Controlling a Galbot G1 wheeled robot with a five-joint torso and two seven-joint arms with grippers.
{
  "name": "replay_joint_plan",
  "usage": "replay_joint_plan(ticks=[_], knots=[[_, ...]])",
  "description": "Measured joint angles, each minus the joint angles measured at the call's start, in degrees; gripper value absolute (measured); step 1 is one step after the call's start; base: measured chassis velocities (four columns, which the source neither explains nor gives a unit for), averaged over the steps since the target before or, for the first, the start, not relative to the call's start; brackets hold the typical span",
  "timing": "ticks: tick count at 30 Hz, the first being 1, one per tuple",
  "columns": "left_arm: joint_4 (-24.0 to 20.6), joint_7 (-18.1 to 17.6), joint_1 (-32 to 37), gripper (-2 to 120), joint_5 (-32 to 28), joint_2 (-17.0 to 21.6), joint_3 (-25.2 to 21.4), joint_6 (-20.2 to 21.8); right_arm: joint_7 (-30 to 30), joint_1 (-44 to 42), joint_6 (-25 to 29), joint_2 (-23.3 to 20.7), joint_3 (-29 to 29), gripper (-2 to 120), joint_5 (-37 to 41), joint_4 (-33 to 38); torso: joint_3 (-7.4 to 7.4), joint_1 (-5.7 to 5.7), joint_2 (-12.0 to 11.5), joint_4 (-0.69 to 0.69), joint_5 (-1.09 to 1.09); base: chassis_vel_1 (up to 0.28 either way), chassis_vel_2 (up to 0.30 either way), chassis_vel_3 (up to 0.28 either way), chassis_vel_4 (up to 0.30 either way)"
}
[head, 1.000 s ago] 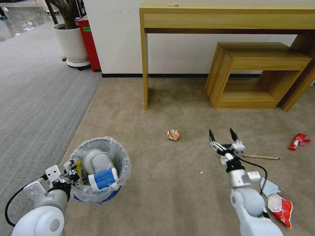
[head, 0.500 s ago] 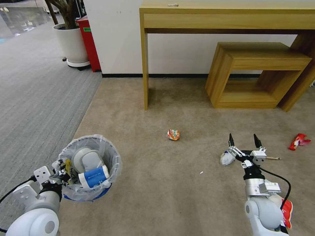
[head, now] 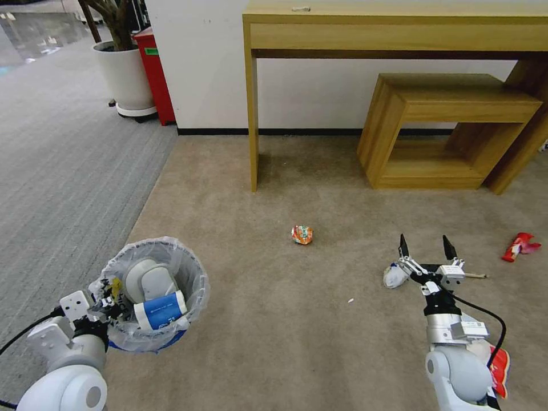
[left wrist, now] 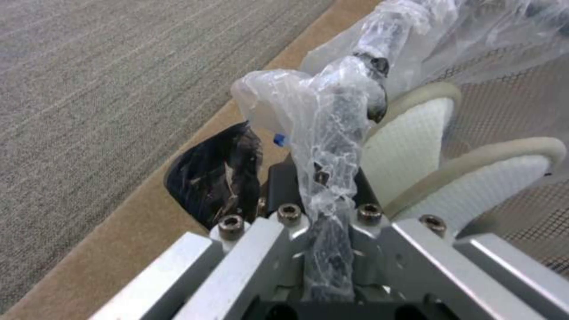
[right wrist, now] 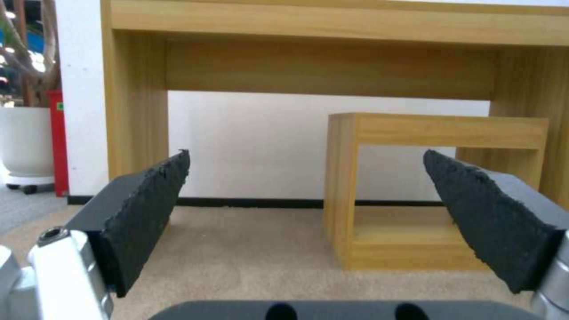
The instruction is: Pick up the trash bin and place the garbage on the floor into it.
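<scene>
The trash bin (head: 197,285), lined with crinkled clear plastic, hangs at my lower left over the beige floor (head: 274,342). It holds white slippers (head: 149,278) and a blue cup (head: 160,311). My left gripper (head: 107,301) is shut on its rim; up close, the plastic-wrapped rim (left wrist: 335,133) runs between the fingers, beside the slippers (left wrist: 403,146). My right gripper (head: 425,249) is open with nothing between its pads (right wrist: 148,213). It hovers by a white tissue (head: 394,277) and a wooden stick (head: 476,275). An orange wrapper (head: 302,234), a red wrapper (head: 518,245) and a red carton (head: 501,368) lie on the carpet.
A tall wooden desk (head: 394,31) and a low wooden stool (head: 451,131) stand against the white wall ahead. Grey ribbed carpet (head: 57,171) borders the left, with a white planter (head: 125,77) and a red box (head: 154,71) at the back. A tiny white scrap (head: 350,300) lies mid-floor.
My right arm swung to the right, staying open, and now covers litter at the lower right. The left gripper carried the bin slightly left. Little moved in the last half second.
</scene>
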Motion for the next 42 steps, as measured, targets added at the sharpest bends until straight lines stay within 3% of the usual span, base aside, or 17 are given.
replay_joint_plan(ticks=[22, 42], knots=[[0.2, 0.7, 0.0, 1, 1.2, -0.3, 0.3, -1.2, -0.1, 0.5, -1.2, 0.5, -0.5, 100, 0.3, -0.3, 0.00, 0.00, 0.0, 0.00, 0.00, -0.021, 0.017, 0.015, -0.021], [0.0, 1.2, 0.0, 1, 1.4, -0.4, 0.6, -1.5, -0.1, 0.7, -1.0, 0.6, -0.7, 100, 0.4, -0.3, 0.02, 0.01, 0.0, 0.01, 0.00, -0.248, 0.253, 0.266, -0.259]])
